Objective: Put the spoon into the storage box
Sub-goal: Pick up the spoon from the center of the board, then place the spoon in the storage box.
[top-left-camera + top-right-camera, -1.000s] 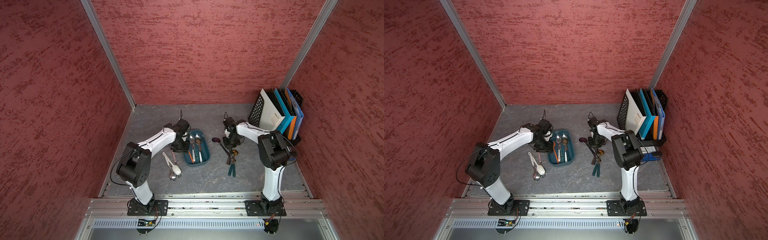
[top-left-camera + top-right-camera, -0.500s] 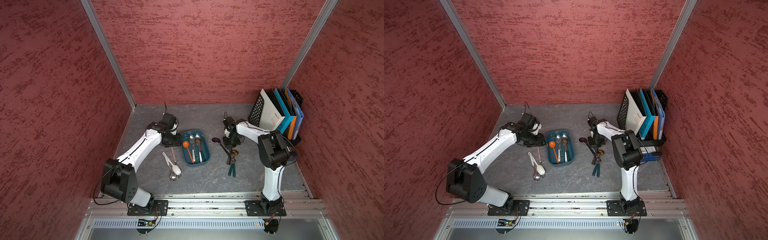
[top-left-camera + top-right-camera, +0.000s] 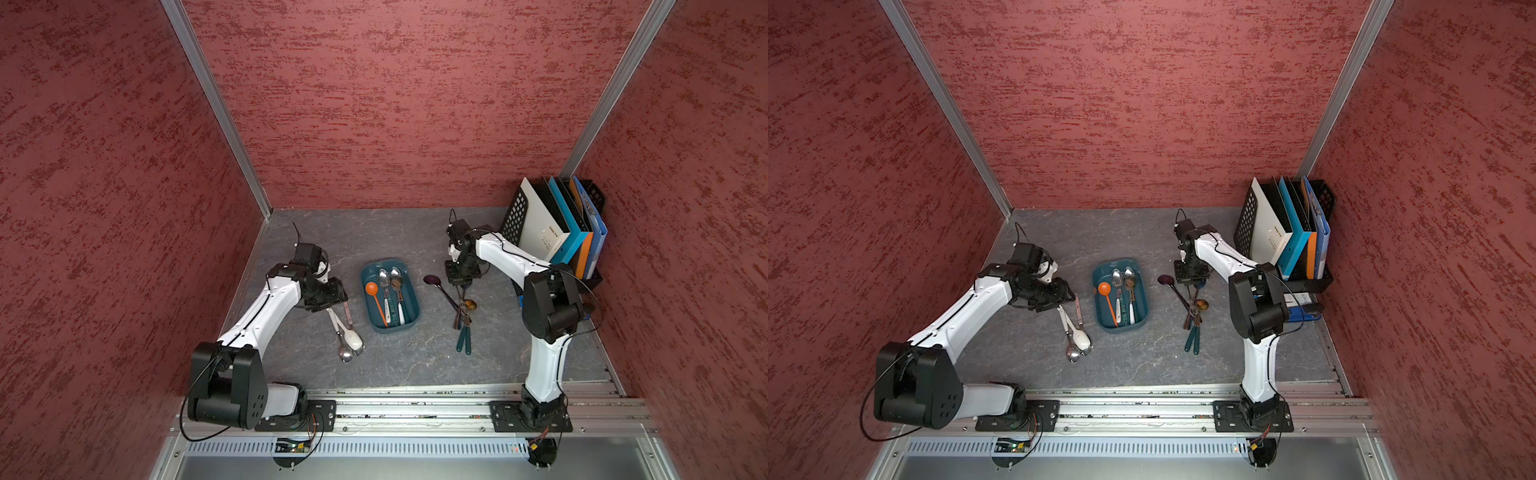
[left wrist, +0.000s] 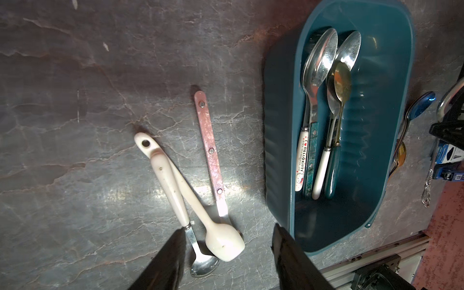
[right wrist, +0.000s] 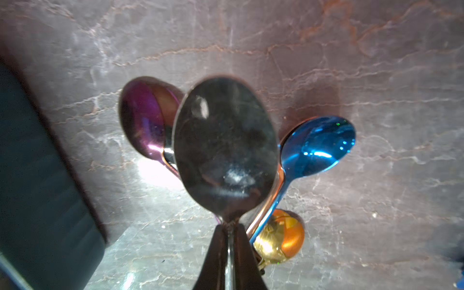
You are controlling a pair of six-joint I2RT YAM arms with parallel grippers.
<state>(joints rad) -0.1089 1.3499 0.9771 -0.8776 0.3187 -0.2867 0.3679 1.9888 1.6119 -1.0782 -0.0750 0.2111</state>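
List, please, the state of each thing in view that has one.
left hand: open, empty.
right hand: shut on the grey spoon.
grey spoon: gripped at its neck.
storage box: upright, holding several spoons.
white spoon: lying on the table, outside the box.
folders: standing upright in the rack.

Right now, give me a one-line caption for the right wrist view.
Right claw shut on a dark spoon over the purple spoon, blue spoon and gold spoon; storage box alongside.

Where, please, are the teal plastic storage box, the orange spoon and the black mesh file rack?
Storage box (image 3: pixel 412 297): in a top view, wall.
Orange spoon (image 3: pixel 371 287): in a top view, bowl.
File rack (image 3: pixel 514 217): in a top view, mesh.
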